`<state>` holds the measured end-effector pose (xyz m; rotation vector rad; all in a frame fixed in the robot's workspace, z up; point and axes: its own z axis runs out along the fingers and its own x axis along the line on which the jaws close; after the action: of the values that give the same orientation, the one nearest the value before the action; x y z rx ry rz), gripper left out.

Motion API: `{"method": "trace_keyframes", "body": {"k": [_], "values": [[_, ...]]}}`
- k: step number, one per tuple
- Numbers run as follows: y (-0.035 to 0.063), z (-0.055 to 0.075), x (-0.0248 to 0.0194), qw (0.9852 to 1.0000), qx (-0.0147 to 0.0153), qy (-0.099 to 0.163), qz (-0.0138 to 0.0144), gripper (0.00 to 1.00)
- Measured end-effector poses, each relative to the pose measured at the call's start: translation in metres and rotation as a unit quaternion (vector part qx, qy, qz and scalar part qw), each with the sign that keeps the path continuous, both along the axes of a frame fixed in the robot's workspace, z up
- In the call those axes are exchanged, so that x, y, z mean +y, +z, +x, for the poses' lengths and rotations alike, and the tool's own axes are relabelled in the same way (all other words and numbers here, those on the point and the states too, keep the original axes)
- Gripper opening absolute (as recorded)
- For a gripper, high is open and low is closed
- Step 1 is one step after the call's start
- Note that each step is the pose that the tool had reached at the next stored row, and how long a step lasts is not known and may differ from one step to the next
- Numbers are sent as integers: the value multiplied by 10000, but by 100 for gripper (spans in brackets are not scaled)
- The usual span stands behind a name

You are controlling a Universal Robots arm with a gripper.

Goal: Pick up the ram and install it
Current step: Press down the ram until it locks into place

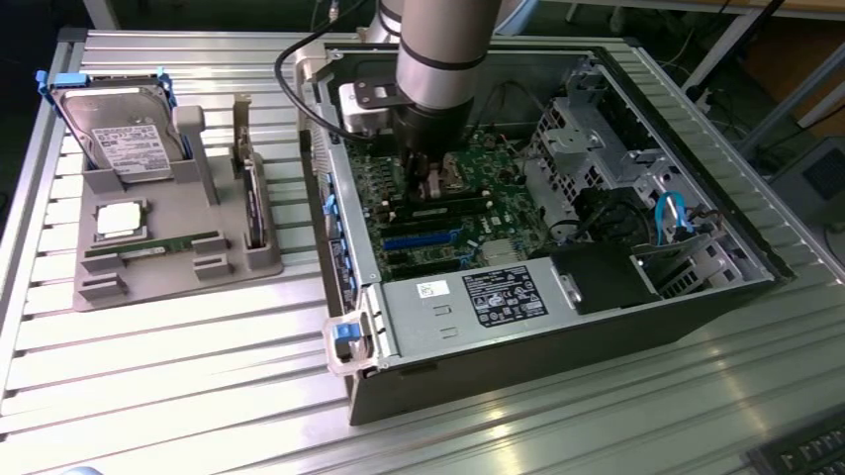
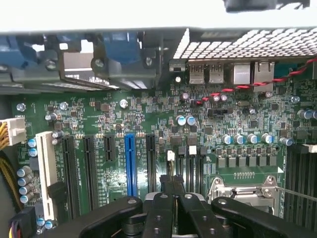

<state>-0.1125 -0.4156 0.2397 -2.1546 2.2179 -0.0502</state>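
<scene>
Ribbed metal tabletop (image 1: 158,396) is seen beneath a grey holder tray (image 1: 172,282) at nine o'clock, where the ram (image 1: 156,247) lies beside a silver processor (image 1: 117,220), below a hard drive (image 1: 126,139). Right of it, the open computer case (image 1: 528,297) is entered by the gripper (image 2: 174,184), fingers pressed together, empty, over the motherboard (image 2: 99,114).

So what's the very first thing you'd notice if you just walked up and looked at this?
The big robot arm reaching down into the open computer case, its gripper just above the green motherboard. Close up, that board shows a bright blue slot among black ones. At the exterior view's left, a grey tray holds the ram and a hard drive.
</scene>
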Motion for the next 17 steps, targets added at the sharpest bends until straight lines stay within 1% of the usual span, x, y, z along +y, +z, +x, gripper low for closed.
{"method": "trace_keyframes", "body": {"k": [3, 6, 9, 11, 13, 15, 17], "values": [[10, 77, 0, 10000, 0, 0, 0, 11], [34, 191, -1, 10000, 3, 3, 0, 11], [73, 265, 0, 10000, 10, 5, 1, 11], [89, 288, -1, 10000, 15, 5, 0, 11], [130, 338, -2, 10000, 32, 6, 0, 11], [154, 361, -3, 10000, 43, 6, 0, 11], [224, 404, -6, 10000, 71, 7, 0, 11]]}}
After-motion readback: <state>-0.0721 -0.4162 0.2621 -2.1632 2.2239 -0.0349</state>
